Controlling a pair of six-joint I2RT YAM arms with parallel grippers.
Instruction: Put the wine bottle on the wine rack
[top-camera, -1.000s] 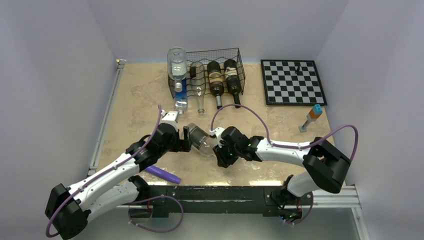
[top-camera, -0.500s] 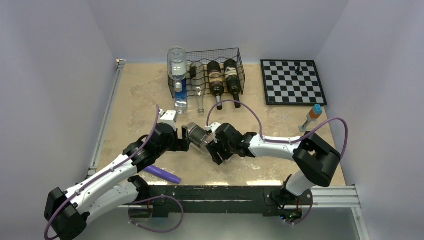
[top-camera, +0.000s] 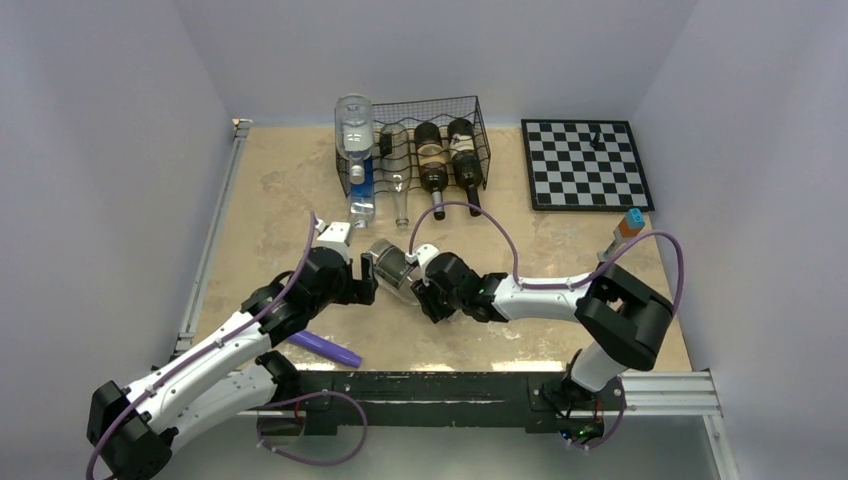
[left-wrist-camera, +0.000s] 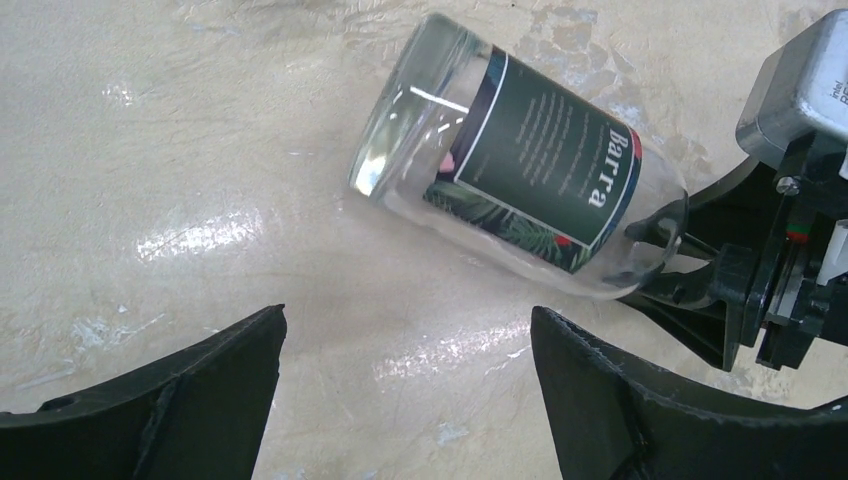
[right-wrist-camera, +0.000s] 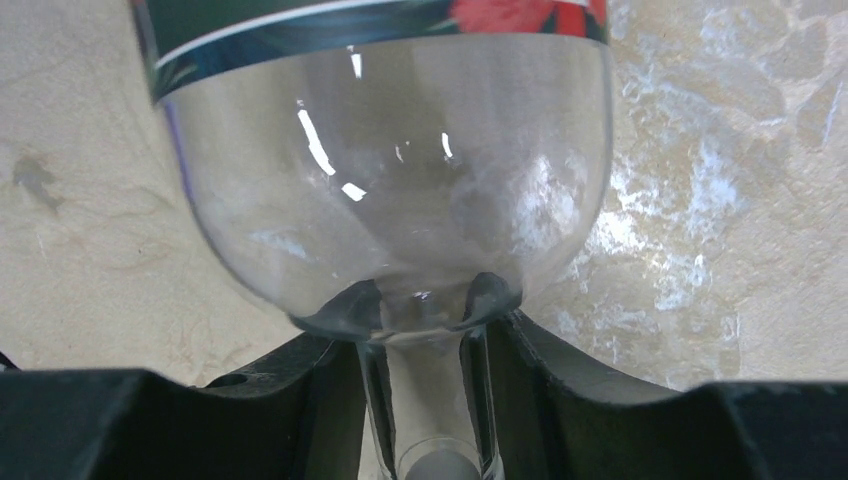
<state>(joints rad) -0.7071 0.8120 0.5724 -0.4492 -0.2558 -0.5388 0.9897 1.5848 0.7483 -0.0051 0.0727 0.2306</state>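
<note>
A clear wine bottle (top-camera: 393, 270) with a dark label lies tilted near the table's middle; it also shows in the left wrist view (left-wrist-camera: 530, 160) and the right wrist view (right-wrist-camera: 390, 170). My right gripper (top-camera: 428, 295) is shut on the bottle's neck (right-wrist-camera: 425, 400), its base pointing away toward the left arm. My left gripper (top-camera: 366, 283) is open and empty just left of the bottle's base, its fingers (left-wrist-camera: 200, 380) apart over bare table. The black wire wine rack (top-camera: 420, 145) stands at the back with several bottles lying in it.
A black-and-white chessboard (top-camera: 586, 165) lies at the back right with one dark piece on it. A small orange and blue object (top-camera: 625, 232) stands right of centre. A purple stick (top-camera: 325, 348) lies near the left arm at the front edge.
My right gripper has carried the bottle left and a little back, toward the left gripper. The left gripper has barely moved and stays open.
</note>
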